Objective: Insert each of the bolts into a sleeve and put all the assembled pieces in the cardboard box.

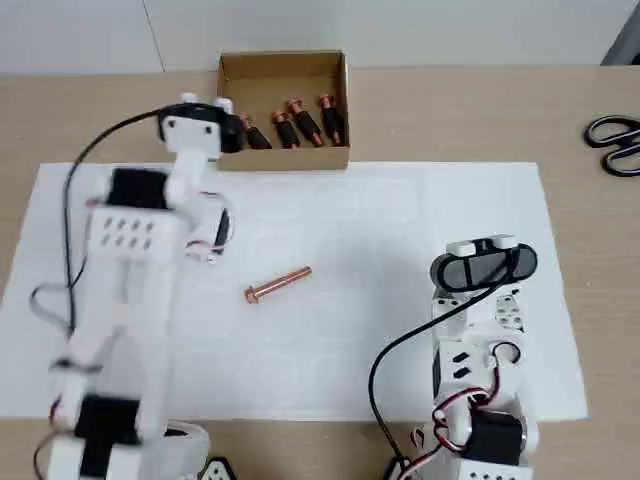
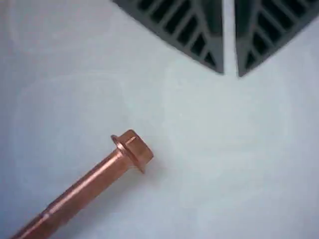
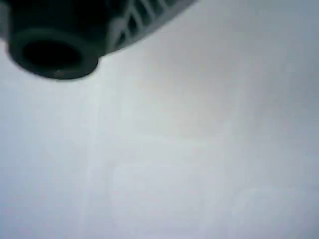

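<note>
Counting one loose bolt (image 1: 278,284), copper-coloured with a smooth shank and flanged hex head, lying flat near the middle of the white sheet (image 1: 400,200); four assembled pieces (image 1: 305,124), copper ends in black tubes, side by side in the open cardboard box (image 1: 283,65) at the sheet's far edge; one black hollow sleeve (image 3: 52,52); one pair of scissors (image 1: 615,142) on the wooden table (image 1: 450,110). Left arm doubled over, left gripper (image 2: 229,69) pointing down near the bolt's head, ribbed jaws all but pressed together, holding nothing. Right arm folded low by its base, right gripper (image 3: 104,42) pinching the sleeve above the sheet.
</note>
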